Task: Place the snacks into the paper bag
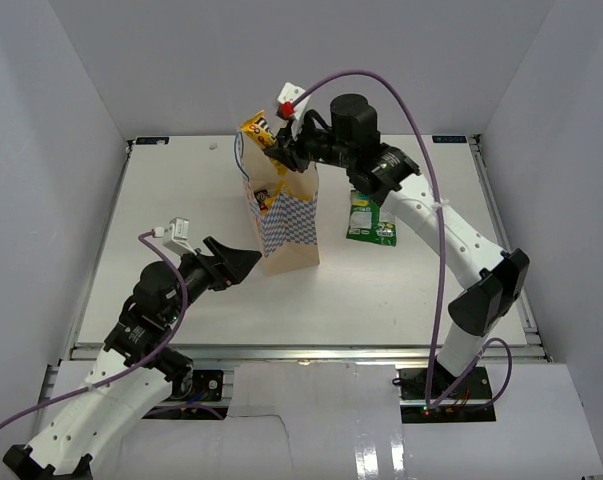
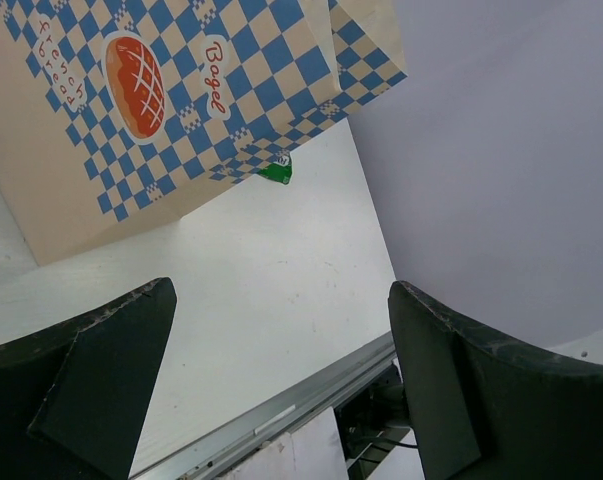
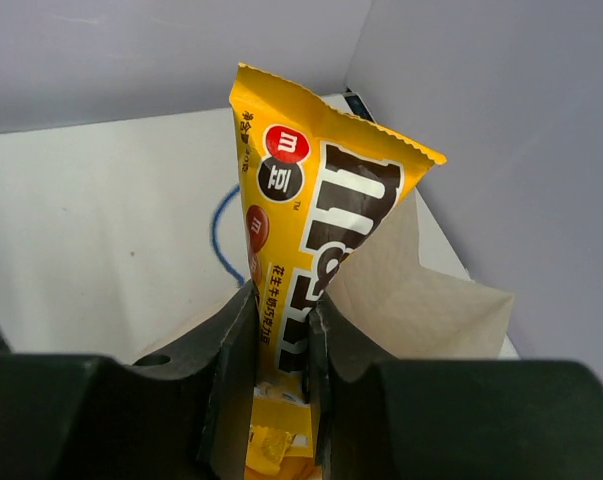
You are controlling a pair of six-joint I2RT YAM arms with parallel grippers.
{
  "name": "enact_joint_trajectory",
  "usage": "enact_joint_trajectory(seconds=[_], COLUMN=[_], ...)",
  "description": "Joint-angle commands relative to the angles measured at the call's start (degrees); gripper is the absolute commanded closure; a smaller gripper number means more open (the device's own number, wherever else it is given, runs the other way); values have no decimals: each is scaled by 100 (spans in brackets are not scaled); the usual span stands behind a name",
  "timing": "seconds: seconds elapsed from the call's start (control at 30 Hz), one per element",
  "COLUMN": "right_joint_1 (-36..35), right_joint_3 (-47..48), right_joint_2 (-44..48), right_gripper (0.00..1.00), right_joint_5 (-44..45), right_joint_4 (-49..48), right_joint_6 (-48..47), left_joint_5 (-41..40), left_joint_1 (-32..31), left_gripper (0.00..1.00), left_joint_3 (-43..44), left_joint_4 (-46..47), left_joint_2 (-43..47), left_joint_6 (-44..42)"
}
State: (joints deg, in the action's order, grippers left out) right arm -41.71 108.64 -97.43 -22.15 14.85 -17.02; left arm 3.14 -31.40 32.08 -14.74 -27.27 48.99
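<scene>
- Paper bag [image 1: 289, 225] stands upright near the middle of the table [image 1: 181, 200], mouth open, blue-white checker on its lower half.
- Right gripper [image 1: 281, 155] hangs over the bag's mouth, toward the bag's 12 o'clock edge.
- Right claw is clamped on the yellow packet [image 1: 256, 128]. In the right wrist view the two fingers [image 3: 226, 350] pinch the wrapper's lower part and its crimped top end sticks up past them.
- The packet's upper end leans toward 11 o'clock of the bag. Whether its lower end is inside the mouth, I cannot tell.
- More yellow and dark wrappers [image 1: 262, 198] show inside the bag.
- Green-white pouch [image 1: 371, 220] lies flat on the table at 3 o'clock of the bag, near it, partly under the right arm.
- Left gripper [image 1: 243, 262] hangs well above the table at 8 o'clock of the bag, fingers spread wide apart and holding nothing.
- Blue cord handle [image 1: 239, 155] loops out at the bag's 10 o'clock side.
</scene>
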Motion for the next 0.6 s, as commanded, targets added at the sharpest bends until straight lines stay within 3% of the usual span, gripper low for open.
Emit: enact_joint_trajectory(seconds=[0.0,0.07,0.17,0.2,0.37,0.47,0.5,0.57], right_joint_1=[-3,-3,5,-3,5,32,110,198], right_joint_3=[228,106,-61,-97,-168,-62,-158,-404], right_joint_2=[-259,-294,-294,-286,-75,293,599,969], right_gripper=[74,70,54,44,32,23,19,18], right_joint_5=[1054,1301,1389,1406,1214,618,24,-332], right_joint_4=[-518,-615,-641,-633,-528,-274,-229,-228], right_joint_6=[365,375,287,278,304,269,147,120], left_joint_5=[178,231,284,319,547,600,609,592], left_joint_1=[-7,-7,-7,-7,-7,-7,-7,-7], left_gripper=[2,2,2,2,2,2,2,2], left_joint_3=[-26,18,88,106,255,282,282,238], left_joint_4=[77,77,129,156,244,235,235,226], left_joint_2=[90,29,-94,-190,-481,-534,-517,-429], left_joint_6=[75,75,40,32,-83,-135,-136,-101])
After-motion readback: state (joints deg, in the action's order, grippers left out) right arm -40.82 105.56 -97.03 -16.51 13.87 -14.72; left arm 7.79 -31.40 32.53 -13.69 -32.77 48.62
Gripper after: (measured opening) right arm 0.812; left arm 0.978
